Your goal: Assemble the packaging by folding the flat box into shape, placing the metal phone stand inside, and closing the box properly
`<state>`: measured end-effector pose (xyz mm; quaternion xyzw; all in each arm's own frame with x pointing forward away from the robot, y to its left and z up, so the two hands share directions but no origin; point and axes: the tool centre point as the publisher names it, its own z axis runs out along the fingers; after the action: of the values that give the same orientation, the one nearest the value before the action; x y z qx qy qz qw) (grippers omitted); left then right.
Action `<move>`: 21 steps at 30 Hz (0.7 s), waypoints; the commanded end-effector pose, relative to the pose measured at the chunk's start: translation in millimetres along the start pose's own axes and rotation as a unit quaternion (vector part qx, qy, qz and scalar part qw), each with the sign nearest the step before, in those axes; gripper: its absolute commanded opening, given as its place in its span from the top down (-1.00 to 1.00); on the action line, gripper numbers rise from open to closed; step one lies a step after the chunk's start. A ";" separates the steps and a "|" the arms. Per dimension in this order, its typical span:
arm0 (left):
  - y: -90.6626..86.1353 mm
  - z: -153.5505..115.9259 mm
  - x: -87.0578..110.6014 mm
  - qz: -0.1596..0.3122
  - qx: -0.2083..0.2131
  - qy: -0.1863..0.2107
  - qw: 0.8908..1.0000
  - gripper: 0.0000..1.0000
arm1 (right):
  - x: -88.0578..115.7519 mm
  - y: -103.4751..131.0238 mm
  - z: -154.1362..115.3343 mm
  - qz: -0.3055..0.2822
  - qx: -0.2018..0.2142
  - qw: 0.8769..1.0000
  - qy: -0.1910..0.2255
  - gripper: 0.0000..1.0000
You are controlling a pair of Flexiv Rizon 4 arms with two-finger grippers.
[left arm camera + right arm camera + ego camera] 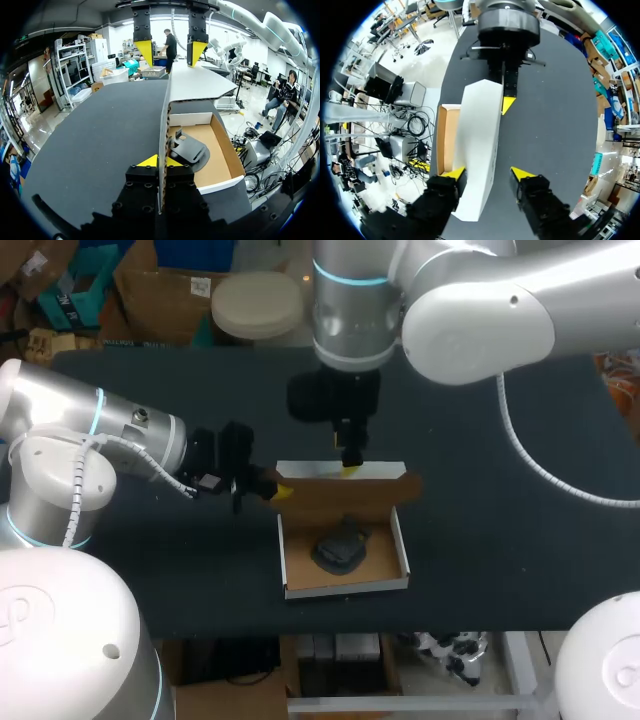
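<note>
The cardboard box (292,570) lies open at the table's middle, with the dark metal phone stand (340,545) inside it. Its lid (345,495) stands up along the far wall, brown face toward the tray. My left gripper (278,489) is shut on the lid's left edge; in the left wrist view the lid's edge (163,135) runs between its yellow tips (160,161), with the stand (189,150) beside it. My right gripper (352,464) hangs open over the lid's top edge. In the right wrist view the white lid (480,135) lies between the fingers of that gripper (488,173), against one and apart from the other.
The black table (500,540) has bare room to the right and left of the box. The front edge of the table runs just below the box. My left gripper (507,100) shows ahead at the lid's far end in the right wrist view.
</note>
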<state>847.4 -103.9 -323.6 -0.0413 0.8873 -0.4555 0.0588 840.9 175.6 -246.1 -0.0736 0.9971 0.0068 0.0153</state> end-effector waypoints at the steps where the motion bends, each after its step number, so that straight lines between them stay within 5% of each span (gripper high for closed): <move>1: -1.3 -1.1 -1.0 0.000 0.000 0.001 1.000 1.00 | -0.7 5.5 4.2 0.000 0.007 1.000 0.000 -0.16; 21: -1.3 -1.1 -1.0 0.000 0.000 0.001 1.000 1.00 | -10.0 7.7 16.7 0.004 -0.015 1.000 0.018 -0.10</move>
<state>848.0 -103.7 -324.0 -0.0413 0.8871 -0.4559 0.0588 846.1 183.5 -257.8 -0.0689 0.9974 0.0201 0.0007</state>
